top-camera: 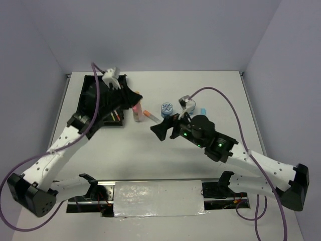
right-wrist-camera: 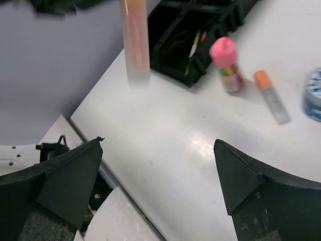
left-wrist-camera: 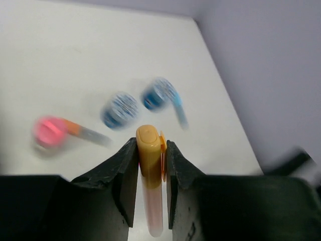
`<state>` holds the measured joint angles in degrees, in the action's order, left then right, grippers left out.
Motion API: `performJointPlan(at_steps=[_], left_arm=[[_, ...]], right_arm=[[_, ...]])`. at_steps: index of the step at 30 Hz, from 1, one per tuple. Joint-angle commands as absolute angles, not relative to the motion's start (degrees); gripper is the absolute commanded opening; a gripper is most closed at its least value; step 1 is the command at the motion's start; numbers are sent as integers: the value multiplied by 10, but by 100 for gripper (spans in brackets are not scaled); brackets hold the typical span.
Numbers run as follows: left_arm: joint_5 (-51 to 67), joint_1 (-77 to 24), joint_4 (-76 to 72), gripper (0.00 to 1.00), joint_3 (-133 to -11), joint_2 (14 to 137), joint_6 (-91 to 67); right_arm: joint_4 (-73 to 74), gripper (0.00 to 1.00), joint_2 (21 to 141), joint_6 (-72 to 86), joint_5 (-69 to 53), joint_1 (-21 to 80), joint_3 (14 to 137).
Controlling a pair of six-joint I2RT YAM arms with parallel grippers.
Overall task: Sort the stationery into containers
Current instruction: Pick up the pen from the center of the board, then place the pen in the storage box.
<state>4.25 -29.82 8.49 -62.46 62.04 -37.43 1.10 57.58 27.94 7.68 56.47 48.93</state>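
Gripping orange marker (left-wrist-camera: 149, 170) near cap, L pincer (left-wrist-camera: 150, 150) clamped; may pivot/slip before tray (right-wrist-camera: 195, 75); R pincer (right-wrist-camera: 158, 142) apart, clash risk nearby.

Two round blue-patterned tins show, the left tin (left-wrist-camera: 120, 110) and the right tin (left-wrist-camera: 155, 96) side by side at mid-frame of the left wrist view, with one pink-capped tube (right-wrist-camera: 225, 63) upper right in the right wrist view. Short markers number three — a yellow-orange marker (left-wrist-camera: 149, 165) at bottom centre, an orange-capped marker (right-wrist-camera: 271, 95) and a light-blue marker (left-wrist-camera: 178, 108). There is one black tray (right-wrist-camera: 173, 68), top centre of the right wrist view; its thin pens (right-wrist-camera: 194, 47) are too blurred to count.
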Motion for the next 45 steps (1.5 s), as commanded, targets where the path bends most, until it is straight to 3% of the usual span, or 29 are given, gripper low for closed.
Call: performJointPlan(at_steps=[1, 4, 9, 16, 30, 36, 38, 44, 45], left_arm=[[5, -187, 147, 0, -725, 711, -333], [19, -88, 134, 0, -806, 805, -326], [-28, -65, 33, 0, -923, 954, -244], [-33, -24, 25, 0, -1048, 1147, -237], [21, 14, -78, 8, -1019, 1243, -286], [26, 14, -93, 23, -1001, 1252, -284], [27, 15, -95, 33, -993, 1252, -285], [32, 15, -76, 94, -1006, 1259, -287], [33, 15, -71, 99, -1010, 1258, -287]], right_arm=[[8, 100, 492, 269, 70, 518, 447], [21, 100, 445, 265, 52, 492, 420], [68, 100, 415, 243, 42, 487, 410], [84, 100, 360, 219, 9, 487, 377], [92, 100, 361, 200, -6, 486, 347], [78, 100, 379, 201, -13, 486, 342], [75, 100, 382, 200, -12, 487, 340], [65, 100, 398, 200, -11, 486, 330], [66, 100, 402, 200, -6, 486, 332]])
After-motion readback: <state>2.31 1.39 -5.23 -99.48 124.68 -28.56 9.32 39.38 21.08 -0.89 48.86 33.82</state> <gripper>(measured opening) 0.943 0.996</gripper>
